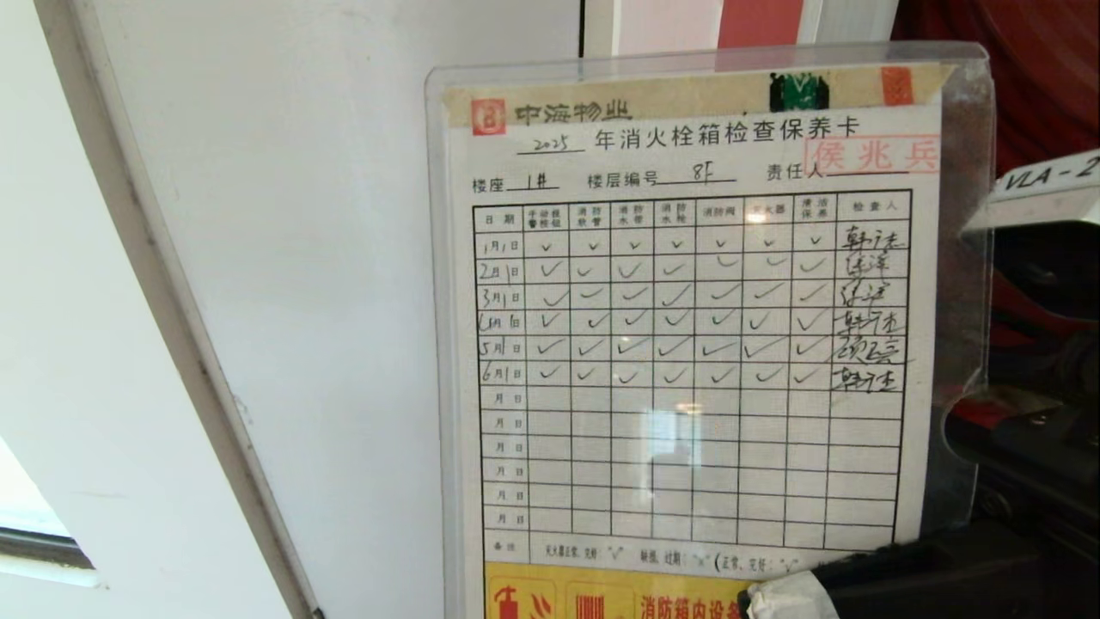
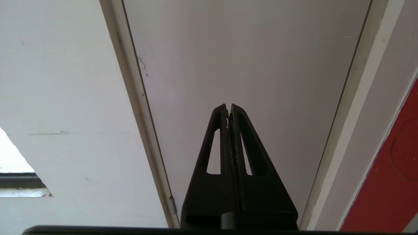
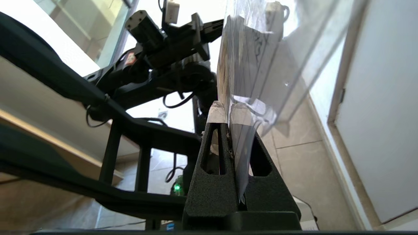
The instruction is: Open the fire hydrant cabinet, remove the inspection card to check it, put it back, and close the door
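Head view shows the inspection card (image 1: 687, 344) upright, filling the frame's centre and right, its lower edge pinched in the right pincer (image 1: 786, 597). Left pincer (image 2: 228, 111) sits closed, empty, before a white door (image 2: 245, 58).

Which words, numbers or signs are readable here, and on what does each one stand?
"中海物业": inspection card, top band.
"2025 年消火栓箱检查保养卡": card heading.
"楼座 1#", "楼层编号 8F", "责任人": line under the heading.
"侯兆兵": red stamp.
"VLA-2": white label at the right edge, cut off.
"消防箱内设备": yellow bottom band, partly covered.
Column titles, dates and signatures: too small to read surely.
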Robot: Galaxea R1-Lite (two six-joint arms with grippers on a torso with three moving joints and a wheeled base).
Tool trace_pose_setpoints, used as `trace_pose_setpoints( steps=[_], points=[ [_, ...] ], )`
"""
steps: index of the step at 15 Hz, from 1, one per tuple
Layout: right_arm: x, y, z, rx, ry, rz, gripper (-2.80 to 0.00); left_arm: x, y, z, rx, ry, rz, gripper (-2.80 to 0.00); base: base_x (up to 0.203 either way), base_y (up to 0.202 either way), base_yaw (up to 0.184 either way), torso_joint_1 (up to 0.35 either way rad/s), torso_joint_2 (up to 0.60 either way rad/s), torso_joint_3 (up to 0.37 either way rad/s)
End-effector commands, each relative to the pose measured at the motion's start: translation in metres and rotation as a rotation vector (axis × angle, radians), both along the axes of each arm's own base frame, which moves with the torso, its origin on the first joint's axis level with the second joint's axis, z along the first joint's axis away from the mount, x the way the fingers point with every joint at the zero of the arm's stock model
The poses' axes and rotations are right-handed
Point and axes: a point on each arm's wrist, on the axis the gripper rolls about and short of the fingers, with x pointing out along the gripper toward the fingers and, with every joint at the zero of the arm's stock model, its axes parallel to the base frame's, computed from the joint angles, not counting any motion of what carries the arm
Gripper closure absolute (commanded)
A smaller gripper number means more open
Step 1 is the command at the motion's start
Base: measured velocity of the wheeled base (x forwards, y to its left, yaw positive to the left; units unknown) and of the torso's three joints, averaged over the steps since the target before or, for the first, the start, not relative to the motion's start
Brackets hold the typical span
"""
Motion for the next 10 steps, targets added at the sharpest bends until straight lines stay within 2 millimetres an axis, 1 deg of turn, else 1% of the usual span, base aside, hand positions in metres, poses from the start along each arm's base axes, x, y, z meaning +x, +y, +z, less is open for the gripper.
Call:
trace_pose_setpoints(
  steps=[1, 10],
  points=[
    [-0.0005, 0.0000, -0.0014, -0.001, 0.008, 0.016, 0.00, 0.0022, 0.0000, -0.0075, 0.001, 0.027, 0.000, 0.00, 0.000, 0.000, 0.000, 0.000, 0.00, 0.000],
    [-0.0034, -0.0002, -0.0024, 0.005, 0.014, 0.070, 0.00, 0.0022, 0.0000, -0.0075, 0.001, 0.026, 0.000, 0.00, 0.000, 0.000, 0.000, 0.000, 0.00, 0.000]
  ],
)
